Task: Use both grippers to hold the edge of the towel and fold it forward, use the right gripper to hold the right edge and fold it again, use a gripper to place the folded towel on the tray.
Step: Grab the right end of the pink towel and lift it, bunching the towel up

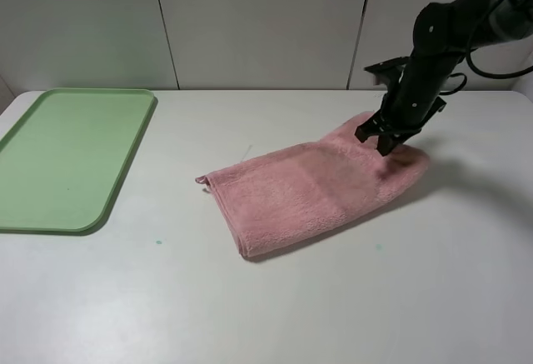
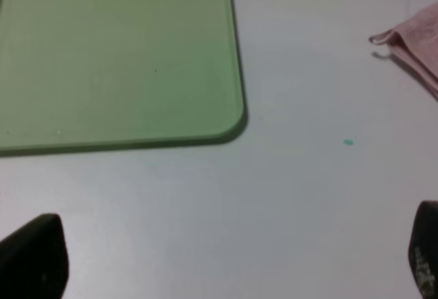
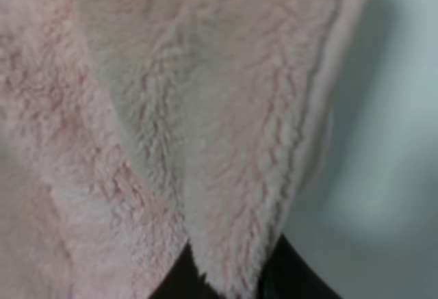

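tray (image 1: 67, 156): far left on the table (image 1: 266, 306) — well apart from the towel
towel (image 1: 308, 187): folded over, lying on the table right of the tray, outside it
right claw (image 1: 385, 141): pinched together on the towel's right edge
left claw (image 2: 233, 258): fingers wide apart — over the table, near the tray's corner

Right gripper (image 1: 381, 141), angled downward, pinches the towel (image 1: 308, 193); left gripper (image 2: 233, 244) hangs spread wide.

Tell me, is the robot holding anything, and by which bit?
The right claw is pinching the pink towel by its right edge. The left claw is open and holds nothing.
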